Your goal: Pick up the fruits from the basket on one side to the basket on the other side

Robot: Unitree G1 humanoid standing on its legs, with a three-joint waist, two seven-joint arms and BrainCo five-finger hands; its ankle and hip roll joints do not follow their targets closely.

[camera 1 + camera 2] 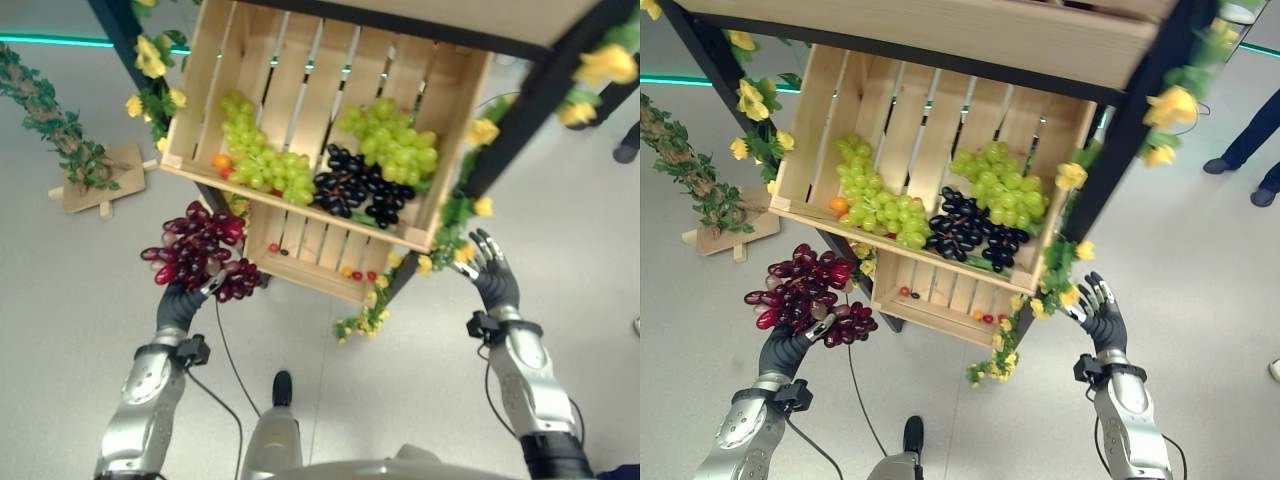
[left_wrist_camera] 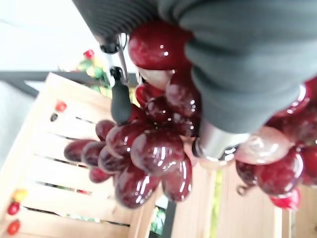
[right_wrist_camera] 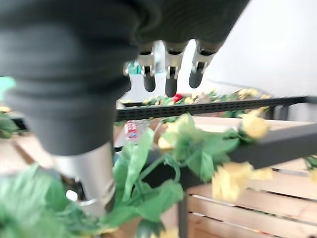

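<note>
Left hand curled around a bunch of red grapes, holding it in the air just off the front left corner of the upper crate, beside the black rack post. In the left wrist view, dark fingertips pressed into the glossy red berries, lower crate slats past them.

Right hand raised with fingers spread and straight, holding nothing, near the front right corner of the upper crate, close to the yellow flowers and green leaves wound on the right post.

Inside the upper crate: one green grape bunch along the left side, reaching the front edge; a second green bunch toward the back right; a dark grape bunch at the front right between them. A small orange fruit at the front left corner of that crate.

Lower crate below and in front, with a few small red and yellow fruits near its front edge.

On the floor to the left, a leafy vine and a small wooden board. A person's shoes on the floor at far right.
</note>
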